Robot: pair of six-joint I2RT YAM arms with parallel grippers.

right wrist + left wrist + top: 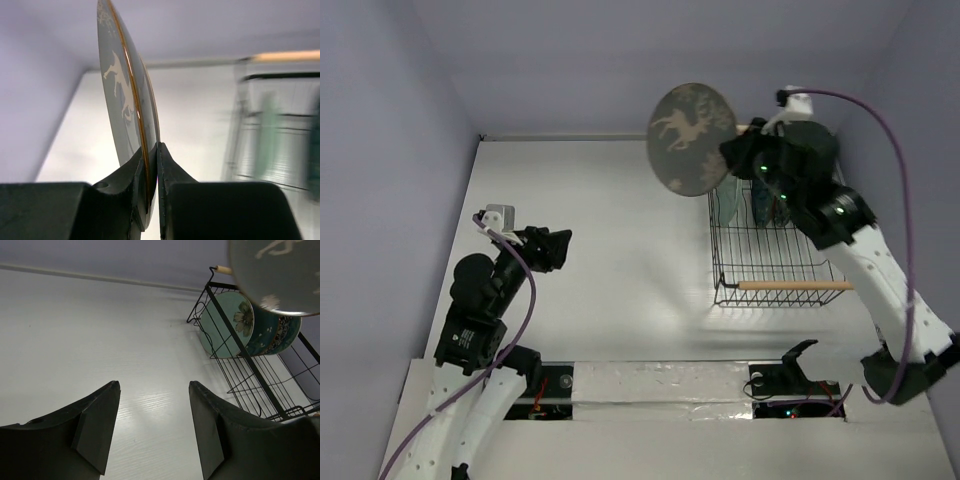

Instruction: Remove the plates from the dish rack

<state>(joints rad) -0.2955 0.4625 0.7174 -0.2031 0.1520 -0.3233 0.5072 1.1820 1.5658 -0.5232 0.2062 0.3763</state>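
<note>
1. Your top external camera looks down on the table [620, 230] from high behind its near edge, with the dish rack [770, 262] at right.
2. Your left wrist camera looks low across the table toward that rack.
3. Your right wrist camera sits close against the dark grey deer plate [116, 82], edge-on; the overhead shares it.

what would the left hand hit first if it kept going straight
Likely bare table; the left hand aims left of the dish rack, though depth is unclear.
</note>
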